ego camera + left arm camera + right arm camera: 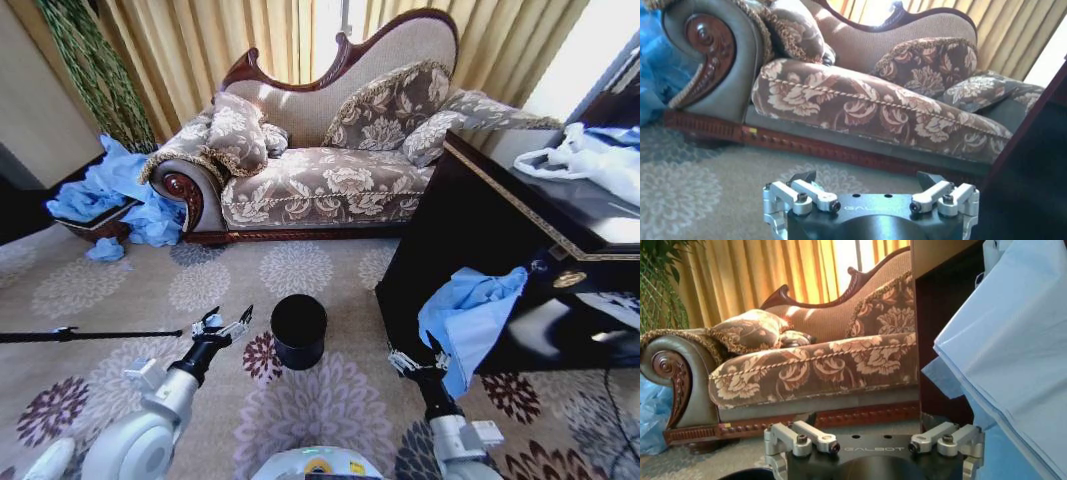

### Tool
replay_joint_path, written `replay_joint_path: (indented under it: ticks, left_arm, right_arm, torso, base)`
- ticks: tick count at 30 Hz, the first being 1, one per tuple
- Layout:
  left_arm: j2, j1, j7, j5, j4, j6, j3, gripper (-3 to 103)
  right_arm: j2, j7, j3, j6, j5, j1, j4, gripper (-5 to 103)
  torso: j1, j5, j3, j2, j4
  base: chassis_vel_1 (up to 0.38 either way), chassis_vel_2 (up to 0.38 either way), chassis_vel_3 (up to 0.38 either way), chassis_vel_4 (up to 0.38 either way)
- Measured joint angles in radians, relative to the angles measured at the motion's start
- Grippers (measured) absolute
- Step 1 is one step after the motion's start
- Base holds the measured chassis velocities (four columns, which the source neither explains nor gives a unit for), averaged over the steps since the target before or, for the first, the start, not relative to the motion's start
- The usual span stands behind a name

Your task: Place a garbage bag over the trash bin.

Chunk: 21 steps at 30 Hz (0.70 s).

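Light-blue plastic — the garbage bag [470, 318] — hangs off the edge of the dark cabinet [500, 215] just above the spread right gripper [417, 361], while the black trash bin [298, 331] stands bare on the floral carpet [200, 290] beside the left gripper [224, 324], spread too.

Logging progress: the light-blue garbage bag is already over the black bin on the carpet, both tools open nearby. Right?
Not quite. In the head view the trash bin stands bare; the garbage bag hangs beside the right tool. The left tool is open too.
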Motion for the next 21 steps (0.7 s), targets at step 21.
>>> replay_joint_path:
  ticks: [21]
  left_arm:
    - [0.014,-0.032,0.005,0.021,0.03,0.012,0.005,100]
  right_arm:
    - [-0.004,0.005,0.007,-0.002,-0.001,-0.002,-0.005,100]
  torso:
    - [0.0,0.0,0.0,0.0,-0.0001]
  base:
    - [0.0,0.0,0.0,0.0]
